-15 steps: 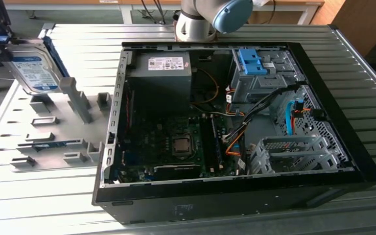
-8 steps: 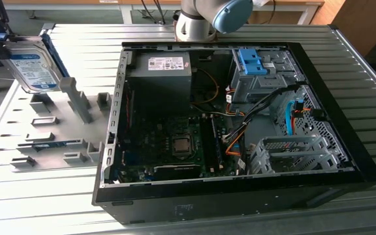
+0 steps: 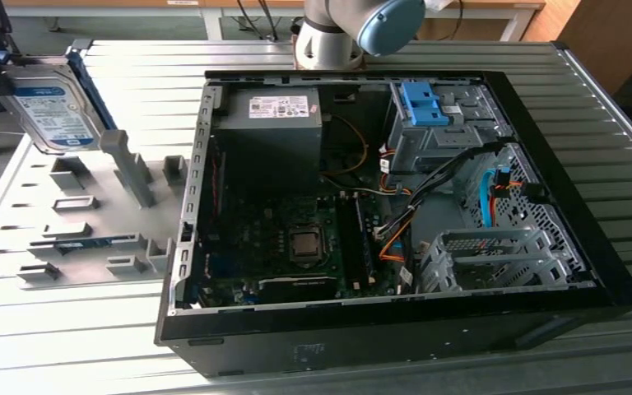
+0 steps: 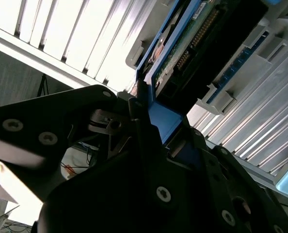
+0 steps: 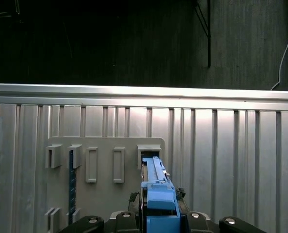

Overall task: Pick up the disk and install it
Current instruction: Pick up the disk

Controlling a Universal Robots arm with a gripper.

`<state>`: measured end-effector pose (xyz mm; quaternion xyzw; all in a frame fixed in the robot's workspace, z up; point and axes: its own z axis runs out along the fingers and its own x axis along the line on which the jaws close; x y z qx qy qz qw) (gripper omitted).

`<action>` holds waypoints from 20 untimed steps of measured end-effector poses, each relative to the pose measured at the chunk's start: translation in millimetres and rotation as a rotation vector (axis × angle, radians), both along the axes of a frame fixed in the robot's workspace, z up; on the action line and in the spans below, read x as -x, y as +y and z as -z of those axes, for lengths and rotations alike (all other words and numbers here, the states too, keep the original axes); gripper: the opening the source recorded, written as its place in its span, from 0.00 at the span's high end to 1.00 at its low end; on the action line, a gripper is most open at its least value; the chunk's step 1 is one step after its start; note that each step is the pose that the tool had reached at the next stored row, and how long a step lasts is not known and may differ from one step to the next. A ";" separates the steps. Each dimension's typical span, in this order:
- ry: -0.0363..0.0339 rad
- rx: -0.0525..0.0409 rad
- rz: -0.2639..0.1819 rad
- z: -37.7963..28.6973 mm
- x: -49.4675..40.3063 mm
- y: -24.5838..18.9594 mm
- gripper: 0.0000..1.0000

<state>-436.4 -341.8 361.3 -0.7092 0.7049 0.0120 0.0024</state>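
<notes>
A ribbed metal desk (image 3: 579,107) carries an open computer case (image 3: 404,337), with a grey slotted rack (image 3: 30,206) lying beside it on the exterior view's left. The disk (image 3: 50,107) hangs tilted above that rack, clear of it and well apart from the case. The hand (image 5: 157,199) is clamped on the disk's blue bracket edge, one finger on each side.
</notes>
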 end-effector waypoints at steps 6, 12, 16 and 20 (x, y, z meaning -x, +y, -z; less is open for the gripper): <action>0.0000 0.0002 0.000 -1.6 0.0 0.0 0.63; 0.0002 0.0005 0.000 -2.8 0.0 0.0 0.63; 0.0000 0.0004 0.000 -4.7 0.0 0.0 0.63; -0.0001 0.0004 0.000 -6.7 0.0 0.0 0.63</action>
